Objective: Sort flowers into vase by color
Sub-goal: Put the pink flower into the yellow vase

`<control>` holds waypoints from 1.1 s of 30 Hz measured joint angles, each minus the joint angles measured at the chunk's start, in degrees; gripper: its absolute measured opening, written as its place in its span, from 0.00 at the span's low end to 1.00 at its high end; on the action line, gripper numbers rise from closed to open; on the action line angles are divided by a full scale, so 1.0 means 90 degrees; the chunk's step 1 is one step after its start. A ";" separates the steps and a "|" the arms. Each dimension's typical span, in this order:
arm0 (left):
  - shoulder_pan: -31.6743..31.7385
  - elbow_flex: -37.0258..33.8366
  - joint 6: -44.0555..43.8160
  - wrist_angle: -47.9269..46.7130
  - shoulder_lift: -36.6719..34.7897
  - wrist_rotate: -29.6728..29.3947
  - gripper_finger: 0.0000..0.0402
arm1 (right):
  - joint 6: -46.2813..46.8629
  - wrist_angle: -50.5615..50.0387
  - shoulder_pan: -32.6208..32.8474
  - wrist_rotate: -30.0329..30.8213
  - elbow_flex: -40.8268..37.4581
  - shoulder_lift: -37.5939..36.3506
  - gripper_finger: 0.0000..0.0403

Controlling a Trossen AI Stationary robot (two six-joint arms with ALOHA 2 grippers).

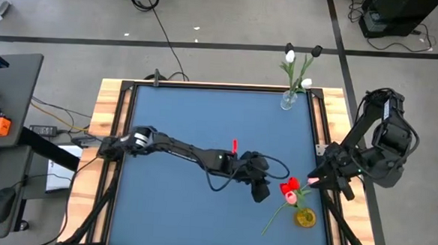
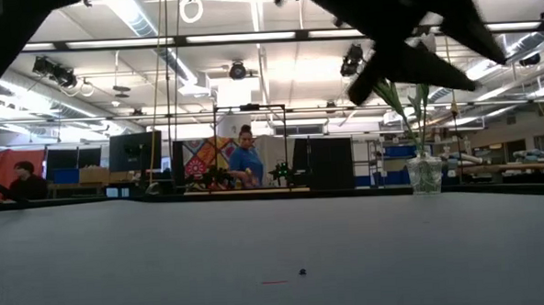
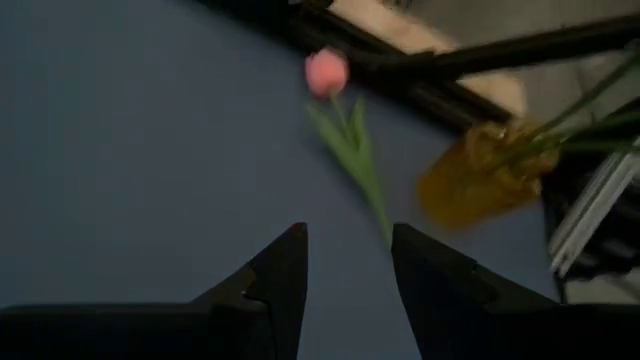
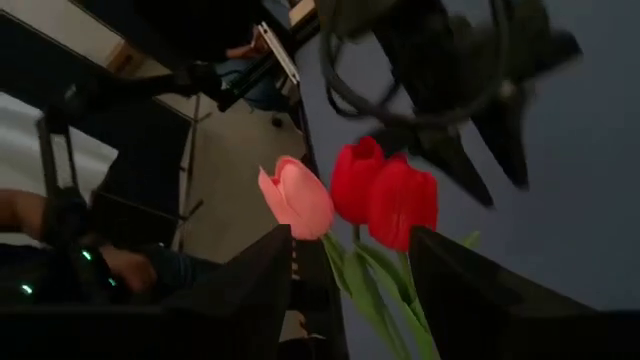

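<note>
From my low view I cannot see the yellow vase (image 1: 305, 216) at all, the arms (image 2: 404, 27) are cut off by the top edge, and the small dark speck (image 2: 302, 272) on the table (image 2: 166, 258) is too small to tell.

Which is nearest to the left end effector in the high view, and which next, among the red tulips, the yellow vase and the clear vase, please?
Measured from the left end effector:
1. Red tulips, just to its right, near the table's right edge.
2. Yellow vase, past the tulips, toward the near right corner.
3. Clear vase, far off at the table's back edge, holding two white and two black tulips.
</note>
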 joint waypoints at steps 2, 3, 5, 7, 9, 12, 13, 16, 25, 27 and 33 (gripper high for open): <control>-0.0023 -0.0002 0.0105 0.0451 0.0211 -0.0007 0.38 | 0.0000 0.0034 -0.0103 -0.0013 0.0000 0.0035 0.52; -0.0034 -0.0001 0.0232 0.0839 0.0362 -0.0006 0.38 | 0.0011 0.0041 -0.0165 -0.0021 0.0000 0.0035 0.51; -0.0072 0.0011 0.0402 0.1501 0.0646 -0.0003 0.38 | 0.0095 0.0009 -0.0294 -0.0116 0.0000 0.0035 0.51; -0.0114 -0.0006 0.0433 0.1958 0.0915 -0.0007 0.38 | 0.0180 -0.0024 -0.0431 -0.0237 0.0000 0.0020 0.51; -0.0147 -0.0003 0.0433 0.2207 0.1097 0.0000 0.38 | 0.0214 -0.0020 -0.0528 -0.0383 0.0000 0.0027 0.51; -0.0202 0.0000 0.0616 0.2432 0.1295 -0.0028 0.38 | 0.0221 -0.0017 -0.0592 -0.0582 0.0000 0.0044 0.51; -0.0224 0.0007 0.0776 0.2448 0.1344 -0.0034 0.38 | 0.0223 -0.0020 -0.0592 -0.0611 0.0000 0.0055 0.51; -0.0318 0.0005 0.1206 0.2762 0.1571 -0.0052 0.38 | 0.0225 -0.0058 -0.0592 -0.0630 0.0000 0.0083 0.51; -0.0624 0.0005 0.1579 0.4774 0.2103 -0.0001 0.38 | 0.0272 -0.0064 -0.0592 -0.0704 0.0000 0.0100 0.51; -0.0647 0.0000 0.1802 0.4648 0.2118 -0.0009 0.38 | 0.0263 -0.0148 -0.0592 -0.0688 0.0000 0.0100 0.51; -0.0687 0.0000 0.2860 0.3922 0.2101 -0.0054 0.38 | 0.0272 -0.0698 -0.0595 -0.0884 0.0000 0.0100 0.51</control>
